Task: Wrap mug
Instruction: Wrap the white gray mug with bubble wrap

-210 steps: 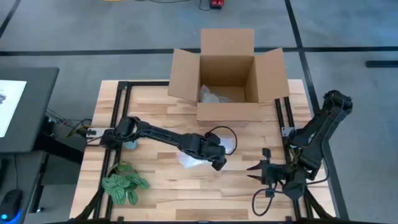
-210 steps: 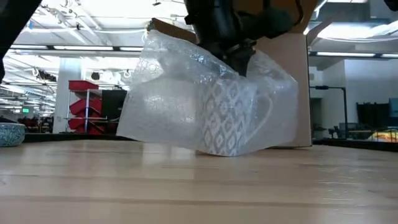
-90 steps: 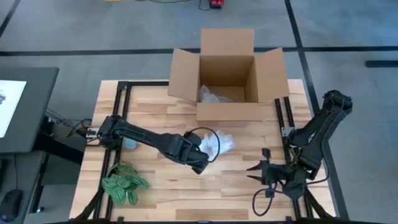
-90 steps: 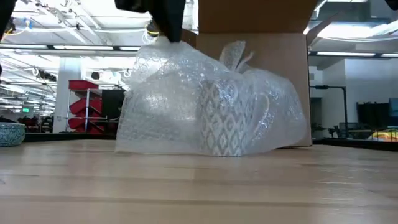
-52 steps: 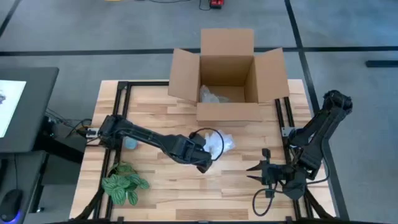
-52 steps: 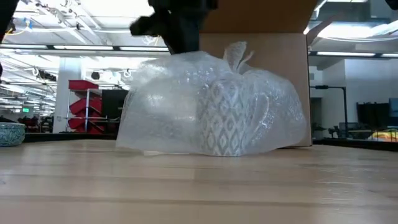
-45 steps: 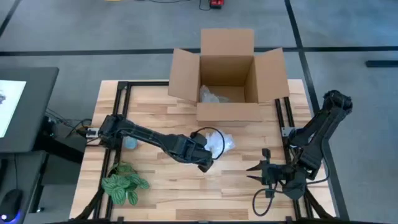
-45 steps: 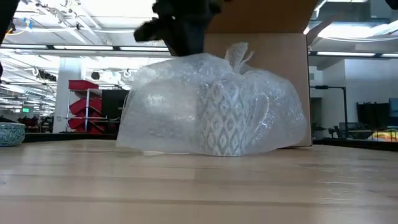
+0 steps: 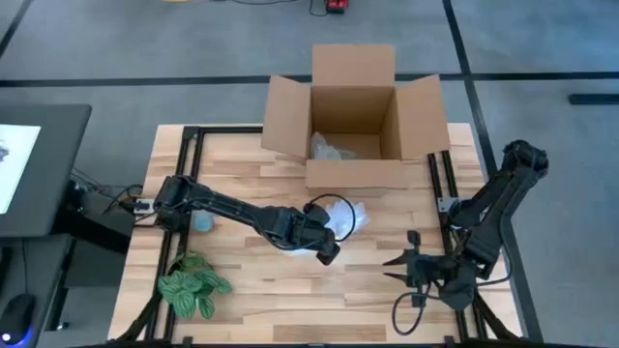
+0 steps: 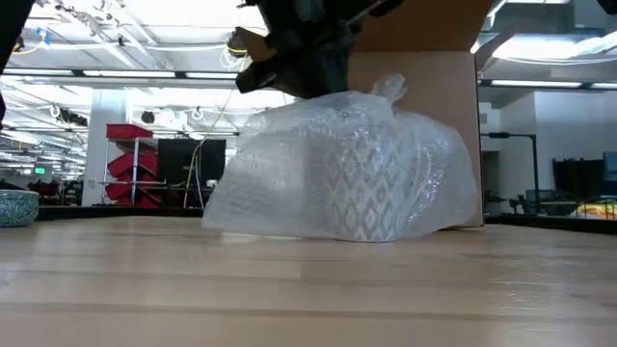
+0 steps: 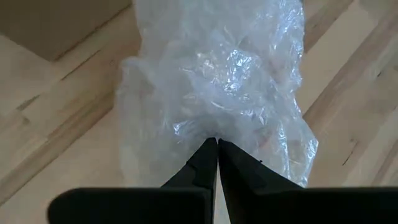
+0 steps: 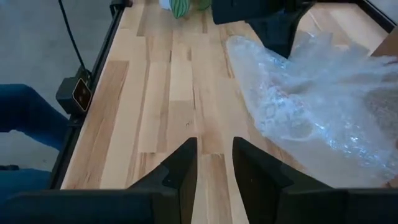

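A white mug (image 10: 359, 188) with a grey diamond pattern stands on the table, covered by a sheet of clear bubble wrap (image 10: 289, 183), whose lower edges rest on the wood. In the high view the bundle (image 9: 346, 218) lies mid-table, in front of the box. My left gripper (image 11: 217, 146) is at the bundle's near-left upper side (image 9: 327, 249), shut on the wrap. My right gripper (image 9: 398, 263) waits open near the table's right front, with nothing between its fingers (image 12: 214, 155). My left gripper pinches a gathered bit of the bubble wrap (image 11: 214, 132) between its two fingertips. The fingers slant down from above and from the table's left. The wrap is draped loosely over the mug, with its lower edges on the table. How many layers are held, I cannot tell.
An open cardboard box (image 9: 353, 116) with clear wrap inside stands at the table's far edge. A small teal bowl (image 9: 202, 223) and a green plant (image 9: 193, 285) sit at the left. Bare wood lies along the near edge.
My left gripper has gone toward the table's right and the mug, staying shut on the wrap. The wrap's left part has been drawn in and folded over the mug; the bundle is about as wide as before, and the mug has shifted a little to the right.
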Controlling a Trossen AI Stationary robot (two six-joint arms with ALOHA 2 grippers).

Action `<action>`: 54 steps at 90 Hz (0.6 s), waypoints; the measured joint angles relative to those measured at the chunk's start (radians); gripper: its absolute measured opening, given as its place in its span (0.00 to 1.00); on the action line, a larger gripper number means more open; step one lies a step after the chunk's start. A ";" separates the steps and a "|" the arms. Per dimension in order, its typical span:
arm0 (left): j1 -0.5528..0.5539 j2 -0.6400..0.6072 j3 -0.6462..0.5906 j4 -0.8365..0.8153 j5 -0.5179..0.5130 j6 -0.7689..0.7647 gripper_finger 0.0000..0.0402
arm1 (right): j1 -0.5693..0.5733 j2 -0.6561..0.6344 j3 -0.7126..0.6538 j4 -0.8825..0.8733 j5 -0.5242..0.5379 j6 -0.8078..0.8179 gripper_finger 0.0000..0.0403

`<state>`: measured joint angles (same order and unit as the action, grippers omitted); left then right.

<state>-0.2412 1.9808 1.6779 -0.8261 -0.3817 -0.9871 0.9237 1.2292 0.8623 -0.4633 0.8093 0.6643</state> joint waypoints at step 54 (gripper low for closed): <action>-0.040 -0.011 -0.001 0.007 -0.027 0.051 0.00 | -0.567 0.200 0.000 0.409 -0.473 -0.452 0.13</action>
<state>-0.2812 1.9697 1.6768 -0.8193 -0.4082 -0.9362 0.3565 1.4292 0.8627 -0.0543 0.3366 0.2119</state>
